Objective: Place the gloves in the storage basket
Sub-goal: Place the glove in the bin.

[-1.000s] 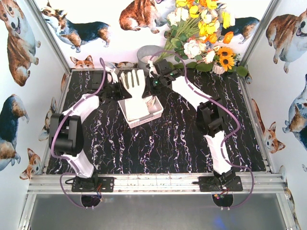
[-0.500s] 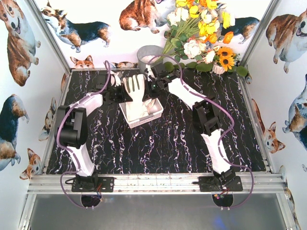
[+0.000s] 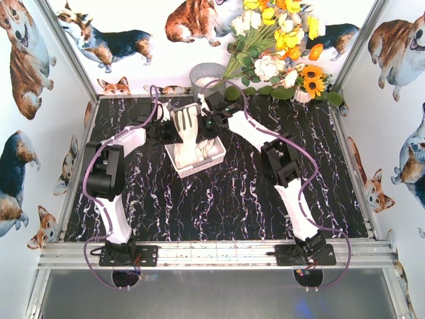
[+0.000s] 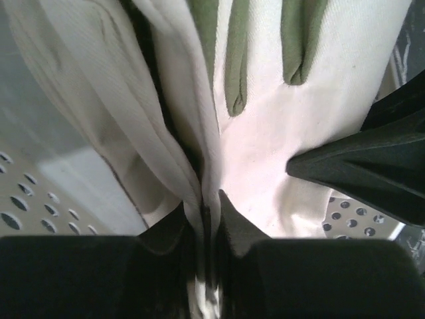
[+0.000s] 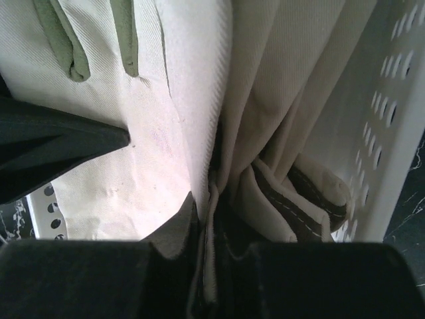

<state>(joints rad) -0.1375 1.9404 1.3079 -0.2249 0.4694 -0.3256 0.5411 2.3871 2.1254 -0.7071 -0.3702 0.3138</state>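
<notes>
Black marbled tabletop [image 3: 232, 199]. Storage basket [image 3: 192, 169] left of centre, folded gloves [image 5: 305, 199] inside. Left claw [image 4: 206, 212] and right claw [image 5: 209, 206] each pinched on opposite edges of 1 glove [image 3: 186, 119], spread over basket's far end. Grey bucket [image 3: 206, 74] behind.

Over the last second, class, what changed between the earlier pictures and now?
The left end effector and right end effector drew together, narrowing the glove they hold and easing it down toward the storage basket. Both grips stayed shut; the basket stayed put.

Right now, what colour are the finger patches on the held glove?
Olive-grey patches on the cream glove; clearest in the left wrist view.
</notes>
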